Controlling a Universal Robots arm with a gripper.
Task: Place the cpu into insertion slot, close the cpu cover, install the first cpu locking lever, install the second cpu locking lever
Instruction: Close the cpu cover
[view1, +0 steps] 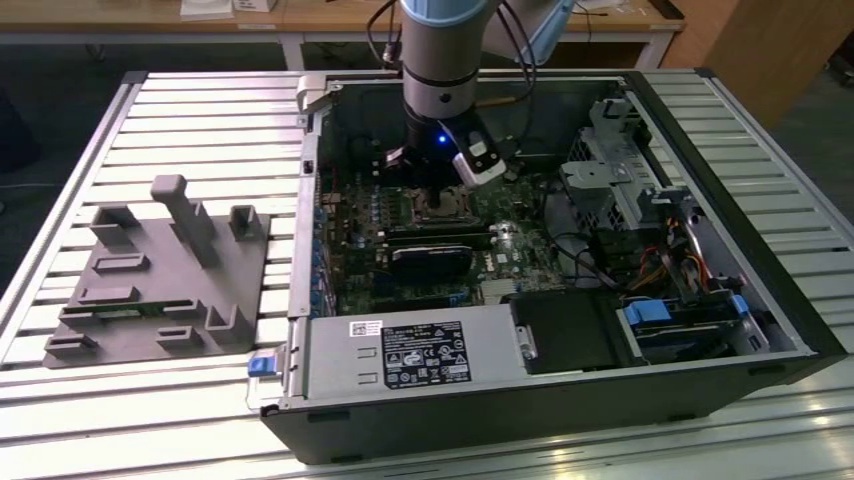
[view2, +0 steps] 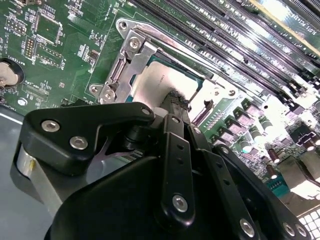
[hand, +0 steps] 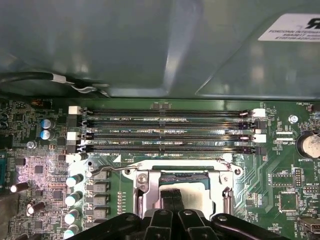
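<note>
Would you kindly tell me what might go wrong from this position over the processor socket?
1. The pincer, tips together, sits at or just above the metal top of the cpu, inside the window of the cpu cover. A sideways slip could scrape or shift the chip.
2. A thin wire lever runs along the socket's edge near the capacitors. The pincer's wide links might snag it or knock them.

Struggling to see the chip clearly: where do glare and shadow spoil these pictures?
Second wrist view: glare bleaches the cpu top. First wrist view: a purple glow on the motherboard, dimness around the gripper. Exterior view: computer case interior dark, table slats bright.
</note>
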